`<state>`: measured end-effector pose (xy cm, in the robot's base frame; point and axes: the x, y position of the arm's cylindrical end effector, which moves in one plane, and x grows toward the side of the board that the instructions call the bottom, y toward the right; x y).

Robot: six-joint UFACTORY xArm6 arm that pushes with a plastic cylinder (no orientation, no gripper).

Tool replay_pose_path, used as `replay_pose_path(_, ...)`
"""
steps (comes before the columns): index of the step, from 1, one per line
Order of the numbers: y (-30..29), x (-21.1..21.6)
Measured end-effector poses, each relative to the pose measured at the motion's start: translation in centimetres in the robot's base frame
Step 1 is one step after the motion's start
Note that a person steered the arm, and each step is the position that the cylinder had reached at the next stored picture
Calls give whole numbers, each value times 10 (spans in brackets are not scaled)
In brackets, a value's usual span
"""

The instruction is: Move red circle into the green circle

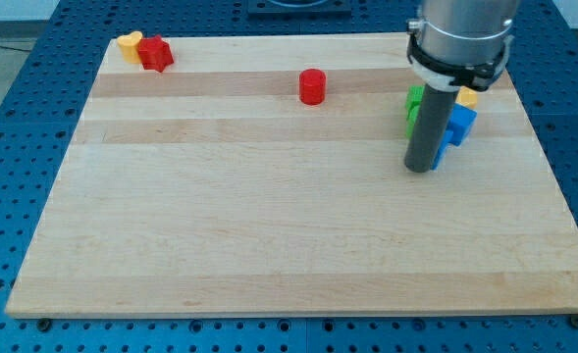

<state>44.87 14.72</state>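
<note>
Near the view's right side of the wooden board (269,245), my tip (421,170) rests on the surface. It is a plain dark rod with nothing to open or close, and it has hold of nothing. Right behind the rod sits a tight cluster of blocks. A green block (415,102) shows just to the view's left of the rod; its shape is partly hidden, so I cannot call it a circle with certainty. A blue block (455,126) shows on the rod's right, and a yellow block (467,97) peeks out above the blue one. Whether the rod touches any of them I cannot tell, though it stands directly in front of them.

The red circle (312,86), a short cylinder, stands well apart from my tip, toward the view's left and top, alone on the wood. Much farther from my tip, at the board's top-left corner, a red block (155,53) of irregular shape touches a yellow block (129,44) on its left.
</note>
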Motion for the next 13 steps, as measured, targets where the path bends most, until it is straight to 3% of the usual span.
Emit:
replay_pose_path(2, -4, 4)
replay_pose_path(4, -168, -3)
replay_pose_path(5, -243, -37)
replay_pose_path(6, -272, -87)
replay_pose_path(8, -235, -140)
replay_pose_path(11, -105, -142)
replay_pose_path(13, -56, -142)
